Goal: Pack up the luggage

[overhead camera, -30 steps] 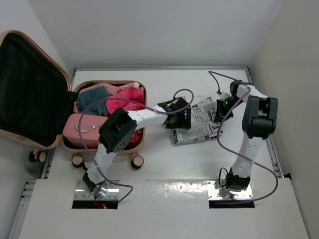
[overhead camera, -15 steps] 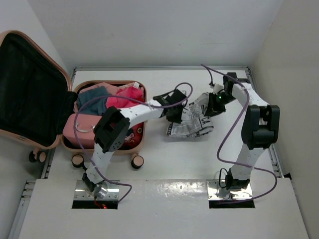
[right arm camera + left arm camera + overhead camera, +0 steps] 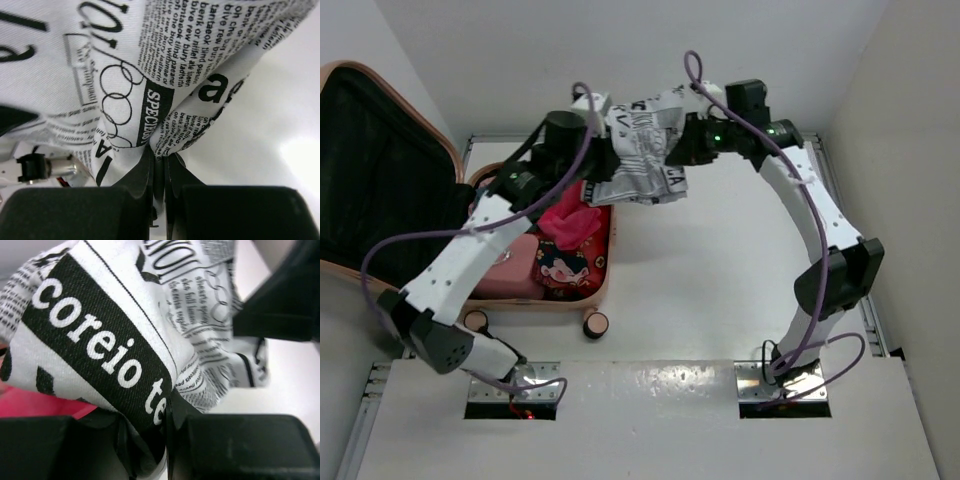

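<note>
White-and-black newspaper-print cloth [image 3: 640, 165]: I see it bunched and hanging in the air between my two arms, clear of the white surface [image 3: 720, 280]. In the top view it overlaps the far right corner of the luggage base.
Left claw [image 3: 608, 122]: narrow, pinching a fold of the cloth. My left wrist view shows the fabric [image 3: 100, 340] wedged into the slot between the fingers [image 3: 240, 445], with a black band of large white letters across it.
Right claw [image 3: 678, 145]: almost closed, gripping the opposite edge of the cloth. In my right wrist view the print [image 3: 150, 60] gathers into the thin gap between the two dark fingers [image 3: 75, 212].
Peach-pink hard-shell luggage [image 3: 604, 285]: at the left of the surface, open. Its base lies flat, its black-lined lid [image 3: 380, 170] stands open to the left, and its small wheels [image 3: 595, 325] face the near edge.
Inside the base: a hot-pink garment [image 3: 570, 220] near the right wall and a pale pink box [image 3: 505, 278] partly under my left arm.
</note>
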Robot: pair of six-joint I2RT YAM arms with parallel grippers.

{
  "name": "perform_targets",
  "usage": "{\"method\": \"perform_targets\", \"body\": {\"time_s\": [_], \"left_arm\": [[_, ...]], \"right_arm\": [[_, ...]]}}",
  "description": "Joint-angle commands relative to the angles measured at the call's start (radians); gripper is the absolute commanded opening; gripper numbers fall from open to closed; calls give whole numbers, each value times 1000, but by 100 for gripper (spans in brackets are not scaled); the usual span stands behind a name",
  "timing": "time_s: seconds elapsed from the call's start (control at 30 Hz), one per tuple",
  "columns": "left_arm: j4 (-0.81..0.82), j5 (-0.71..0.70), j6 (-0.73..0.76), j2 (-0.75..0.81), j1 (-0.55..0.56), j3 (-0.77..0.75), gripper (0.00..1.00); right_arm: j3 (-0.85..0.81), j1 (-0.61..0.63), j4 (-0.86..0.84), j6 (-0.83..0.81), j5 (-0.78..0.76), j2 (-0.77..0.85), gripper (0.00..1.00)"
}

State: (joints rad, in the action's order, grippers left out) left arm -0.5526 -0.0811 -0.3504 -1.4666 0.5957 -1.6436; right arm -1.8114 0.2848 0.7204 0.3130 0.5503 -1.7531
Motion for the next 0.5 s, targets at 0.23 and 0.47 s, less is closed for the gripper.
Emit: {"method": "perform_targets", "body": {"time_s": [0.23,0.47], "left_arm": [[29,-123,97,184,-335,232,0],[29,-132,160,169,-549,398,0]], "right_arm": [[-251,287,-189,169,22,-288,0],[-298,392,-271,256,-1,-454,0]]}}
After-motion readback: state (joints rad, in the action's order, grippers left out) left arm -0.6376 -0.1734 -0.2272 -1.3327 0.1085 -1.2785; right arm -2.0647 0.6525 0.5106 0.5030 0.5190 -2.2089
